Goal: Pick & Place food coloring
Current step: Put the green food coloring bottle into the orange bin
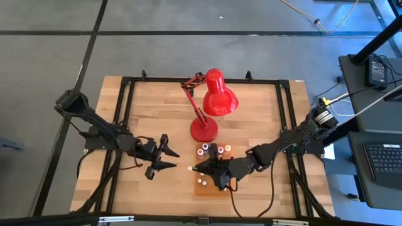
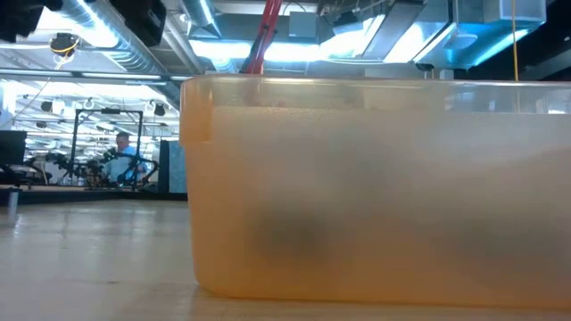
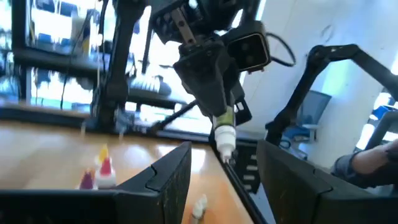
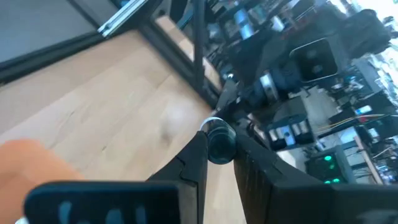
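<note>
High view shows my right end effector over the orange tray at the counter's near edge, fingers closed on one food coloring bottle whose white cap points toward my left arm; the right wrist view confirms it, the bottle pinched end-on between both fingers, lifted off the wood; from the left wrist view the same bottle hangs cap-down from that end effector. My left end effector waits just beside, near the counter's middle, its fingers partly open and holding nothing. More bottles stand in the tray's far part, in front of the red lamp. I judge this the carry step, possibly a handover; next I must bring the bottle level between the open fingers, or set it down, without knocking the standing ones.
</note>
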